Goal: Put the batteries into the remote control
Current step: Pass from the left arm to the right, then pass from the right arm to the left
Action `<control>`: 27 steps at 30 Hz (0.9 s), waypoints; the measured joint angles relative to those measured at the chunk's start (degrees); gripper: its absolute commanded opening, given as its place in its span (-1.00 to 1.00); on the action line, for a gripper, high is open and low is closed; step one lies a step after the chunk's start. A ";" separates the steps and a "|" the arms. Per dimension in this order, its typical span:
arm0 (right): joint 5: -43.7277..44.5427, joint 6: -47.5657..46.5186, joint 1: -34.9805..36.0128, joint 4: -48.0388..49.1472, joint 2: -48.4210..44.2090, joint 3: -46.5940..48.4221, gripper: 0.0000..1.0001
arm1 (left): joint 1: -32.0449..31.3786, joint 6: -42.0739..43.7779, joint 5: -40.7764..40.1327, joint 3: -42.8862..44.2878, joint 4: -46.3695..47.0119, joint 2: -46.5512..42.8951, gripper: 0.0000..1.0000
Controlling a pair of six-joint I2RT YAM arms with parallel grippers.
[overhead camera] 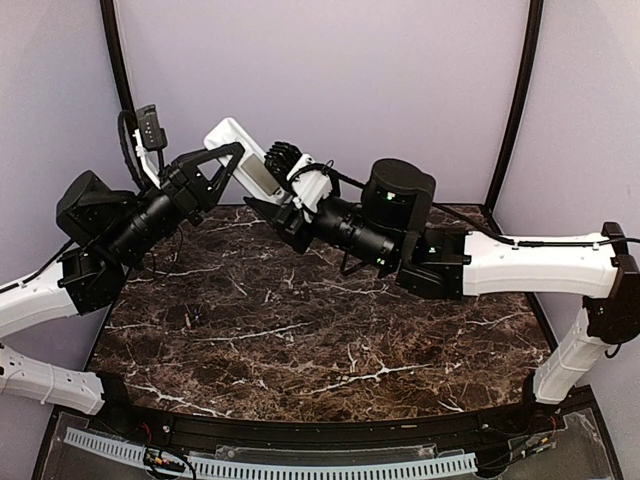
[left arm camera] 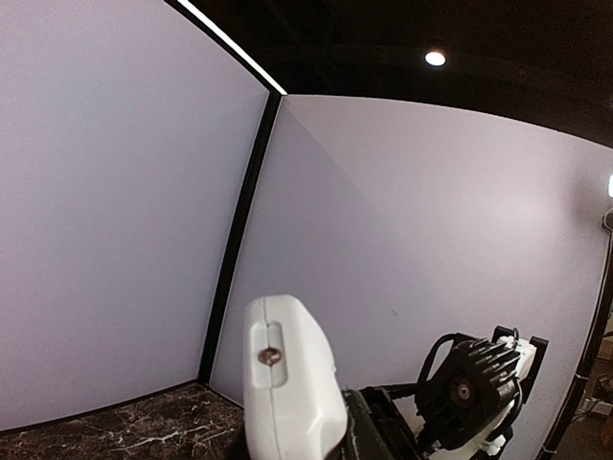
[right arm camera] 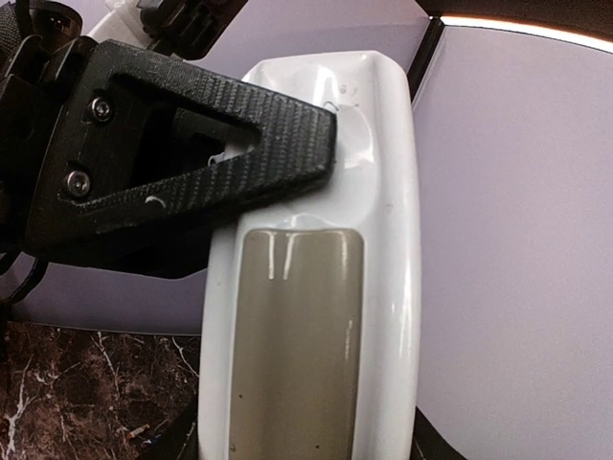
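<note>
The white remote control [overhead camera: 250,155] is held in mid-air above the table's back edge, its grey screen [right arm camera: 297,345] facing the right wrist camera. My left gripper [overhead camera: 232,150] is shut on its upper end, and one black finger [right arm camera: 192,153] lies across its face. In the left wrist view the remote control [left arm camera: 287,383] shows its plain end with a small screw, inside the left gripper [left arm camera: 306,446]. My right gripper [overhead camera: 275,195] holds the lower end, and in its own view the right gripper [right arm camera: 302,446] has a dark finger against each long side. The batteries are out of view.
The dark marble table [overhead camera: 300,330] lies below both arms. Lilac walls with black corner posts [overhead camera: 120,60] stand close behind the grippers. The right arm's black ribbed wrist camera [left arm camera: 469,383] sits just beside the remote.
</note>
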 measured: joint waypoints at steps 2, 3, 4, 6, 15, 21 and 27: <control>0.00 -0.15 0.02 0.02 0.00 0.00 -0.66 | -0.02 0.02 -0.24 -0.09 -0.02 -0.13 -1.00; -0.02 -0.26 0.02 -0.11 0.00 0.02 -0.75 | -0.02 0.11 -0.35 -0.22 -0.02 -0.22 -0.84; -0.11 -0.31 0.02 -0.37 0.00 0.09 -0.80 | -0.02 0.13 -0.42 -0.31 -0.04 -0.26 -0.68; -0.20 -0.46 0.02 -1.86 0.00 0.61 -0.83 | -0.02 0.39 -0.63 -0.42 -0.44 -0.46 -0.11; -2.75 -3.69 -0.33 -17.25 -4.63 1.27 -0.94 | 0.04 4.59 -0.22 3.43 -14.32 -3.91 0.83; -8.98 -9.11 -1.90 -31.54 -11.65 1.22 -0.88 | 0.04 8.35 3.65 14.80 -35.06 -5.27 0.98; -12.15 -18.10 -2.14 -42.16 -16.00 -1.16 -0.87 | 0.04 10.69 9.62 21.73 -53.68 -3.63 0.98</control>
